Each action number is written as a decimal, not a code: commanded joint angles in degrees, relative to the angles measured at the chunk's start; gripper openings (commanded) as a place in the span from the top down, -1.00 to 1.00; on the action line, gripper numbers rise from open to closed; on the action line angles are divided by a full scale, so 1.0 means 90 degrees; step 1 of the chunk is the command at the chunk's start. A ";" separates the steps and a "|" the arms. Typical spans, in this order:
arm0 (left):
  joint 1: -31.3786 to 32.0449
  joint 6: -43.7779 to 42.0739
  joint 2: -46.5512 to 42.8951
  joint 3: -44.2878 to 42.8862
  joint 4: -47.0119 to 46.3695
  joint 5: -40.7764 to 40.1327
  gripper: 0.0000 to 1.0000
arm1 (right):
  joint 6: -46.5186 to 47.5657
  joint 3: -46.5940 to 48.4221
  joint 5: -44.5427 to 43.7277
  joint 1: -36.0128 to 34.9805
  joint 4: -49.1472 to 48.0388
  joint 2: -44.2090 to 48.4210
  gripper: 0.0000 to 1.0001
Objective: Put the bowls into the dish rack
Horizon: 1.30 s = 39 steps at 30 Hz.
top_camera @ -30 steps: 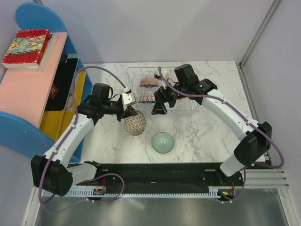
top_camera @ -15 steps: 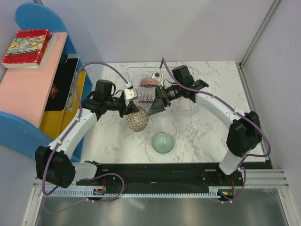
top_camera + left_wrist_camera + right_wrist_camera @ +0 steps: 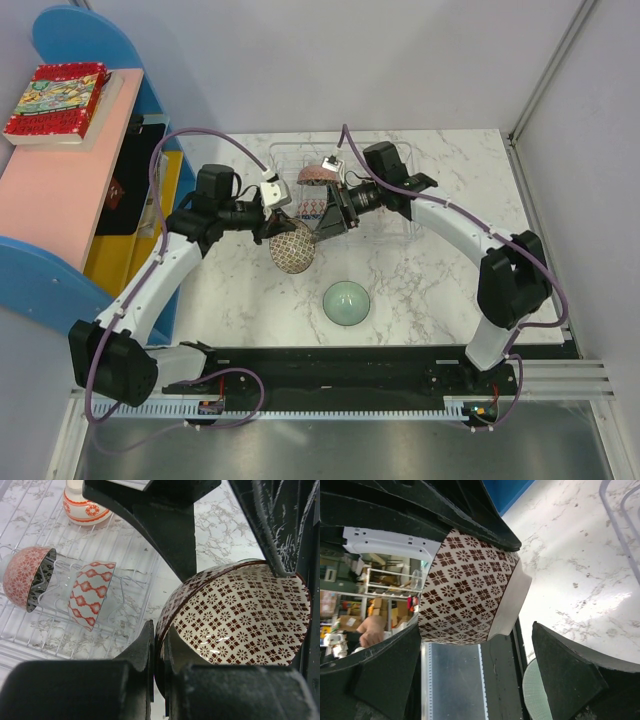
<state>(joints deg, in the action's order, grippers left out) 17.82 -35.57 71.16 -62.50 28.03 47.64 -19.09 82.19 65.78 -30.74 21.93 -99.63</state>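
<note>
Left claw (image 3: pixel 160 634) is clamped on the wall of the lattice bowl (image 3: pixel 235 620), one finger inside the rim and one outside, holding it tipped on edge above the bench (image 3: pixel 420 280), just in front of the dish rack (image 3: pixel 120 540). Right claw (image 3: pixel 328 218) stands with its fingers apart, facing that bowl and straddling it; contact cannot be confirmed. The held bowl is glazed, cream with a brown floral lattice inside and out and a plain pale foot. The rack is clear ribbed plastic with slotted sides. In it, a red floral bowl (image 3: pixel 27 577) with a dark patterned interior and a diamond-patterned bowl (image 3: pixel 90 597) stand on edge side by side; an orange-and-white bowl (image 3: pixel 85 507) sits farther back. A plain mint bowl (image 3: pixel 347 302) stands upright on the marbled bench, apart from both claws.
</note>
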 commanded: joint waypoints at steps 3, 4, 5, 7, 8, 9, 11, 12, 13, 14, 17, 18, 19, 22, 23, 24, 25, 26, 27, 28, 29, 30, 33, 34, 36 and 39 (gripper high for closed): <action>0.0041 0.0388 -0.0357 -0.0087 -0.0653 0.0342 0.96 | -0.0329 0.0184 0.0230 -0.0012 -0.0464 -0.0384 -0.95; 0.0051 0.0417 -0.0357 -0.0077 -0.0673 0.0322 0.96 | -0.0368 0.0194 0.0279 -0.0012 -0.0522 -0.0423 -0.95; 0.0051 0.0437 -0.0357 -0.0058 -0.0693 0.0332 0.96 | -0.0427 0.0203 0.0299 -0.0022 -0.0562 -0.0491 -0.95; 0.0051 0.0447 -0.0377 0.0011 -0.0780 0.0332 0.96 | -0.0564 0.0203 0.0444 -0.0041 -0.0669 -0.0531 -0.95; 0.0070 0.0495 -0.0377 0.0040 -0.0829 0.0322 0.96 | -0.0603 0.0203 0.0484 -0.0032 -0.0708 -0.0560 -0.95; 0.0080 0.0495 -0.0387 0.0108 -0.0858 0.0313 0.96 | -0.0748 0.0194 0.0523 -0.0032 -0.0757 -0.0570 -0.95; 0.0080 0.0573 -0.0406 0.0186 -0.1024 0.0274 0.96 | -0.0934 0.0174 0.0649 -0.0051 -0.0981 -0.0599 -0.95; 0.0109 0.0583 -0.0416 0.0235 -0.1054 0.0254 0.96 | -0.1013 0.0164 0.0679 -0.0061 -0.1050 -0.0590 -0.95; 0.0119 0.0603 -0.0416 0.0255 -0.1112 0.0244 0.96 | -0.1120 0.0164 0.0689 -0.0080 -0.1166 -0.0580 -0.95; 0.0129 0.0613 -0.0416 0.0265 -0.1132 0.0186 0.96 | -0.1169 0.0145 0.0718 -0.0090 -0.1216 -0.0570 -0.94; 0.0177 0.0622 -0.0426 0.0294 -0.1210 0.0108 0.96 | -0.1384 0.0038 0.0728 -0.0110 -0.1430 -0.0551 -0.82; 0.0178 0.0622 -0.0416 0.0313 -0.1210 0.0078 0.96 | -0.1462 -0.0011 0.0748 -0.0110 -0.1654 -0.0531 -0.75; 0.0187 0.0632 -0.0416 0.0323 -0.1259 0.0039 0.96 | -0.1627 -0.0060 0.0758 -0.0110 -0.1762 -0.0512 -0.72; 0.0207 0.0632 -0.0426 0.0343 -0.1269 -0.0019 0.96 | -0.1881 -0.0216 0.0777 -0.0110 -0.2104 -0.0473 -0.59; 0.0217 0.0632 -0.0435 0.0362 -0.1288 -0.0020 0.96 | -0.1921 -0.0265 0.0777 -0.0110 -0.2163 -0.0472 -0.54; 0.0217 0.0632 -0.0435 0.0362 -0.1288 -0.0020 0.96 | -0.1941 -0.0285 0.0797 -0.0100 -0.2231 -0.0472 -0.51; 0.0217 0.0642 -0.0445 0.0372 -0.1308 -0.0029 0.96 | -0.1960 -0.0295 0.0806 -0.0071 -0.2261 -0.0482 -0.47; 0.0217 0.0642 -0.0455 0.0382 -0.1318 -0.0039 0.96 | -0.2009 -0.0324 0.0816 -0.0071 -0.2281 -0.0492 -0.37; 0.0217 0.0642 -0.0465 0.0401 -0.1308 -0.0039 0.96 | -0.2029 -0.0343 0.0836 -0.0071 -0.2348 -0.0492 -0.31; 0.0217 0.0632 -0.0474 0.0401 -0.1318 -0.0058 0.96 | -0.2077 -0.0372 0.0845 -0.0051 -0.2388 -0.0511 -0.24; 0.0226 0.0632 -0.0484 0.0421 -0.1308 -0.0068 0.96 | -0.2233 -0.0440 0.0875 -0.0051 -0.2466 -0.0511 -0.06; 0.0227 0.0622 -0.0484 0.0431 -0.1318 -0.0068 0.96 | -0.2340 -0.0480 0.0894 -0.0051 -0.2776 -0.0502 0.06; 0.0227 0.0622 -0.0504 0.0441 -0.1318 -0.0117 0.96 | -0.2866 -0.0675 0.0963 -0.0051 -0.3430 -0.0482 0.80; 0.0227 0.0622 -0.0484 0.0441 -0.1318 -0.0137 0.91 | -0.2975 -0.0782 0.0972 -0.0051 -0.3568 -0.0463 0.96; 0.0217 0.0613 -0.0494 0.0440 -0.1318 -0.0147 0.81 | -0.3180 -0.0851 0.0982 -0.0041 -0.3842 -0.0433 1.00; 0.0227 0.0603 -0.0494 0.0441 -0.1318 -0.0166 0.63 | -0.3211 -0.0968 0.0953 -0.0041 -0.3960 -0.0355 1.00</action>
<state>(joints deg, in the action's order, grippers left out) 19.11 -31.18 69.36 -57.76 20.88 43.20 -43.94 74.50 72.18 -31.22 -6.48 -104.68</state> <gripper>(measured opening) 0.145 0.810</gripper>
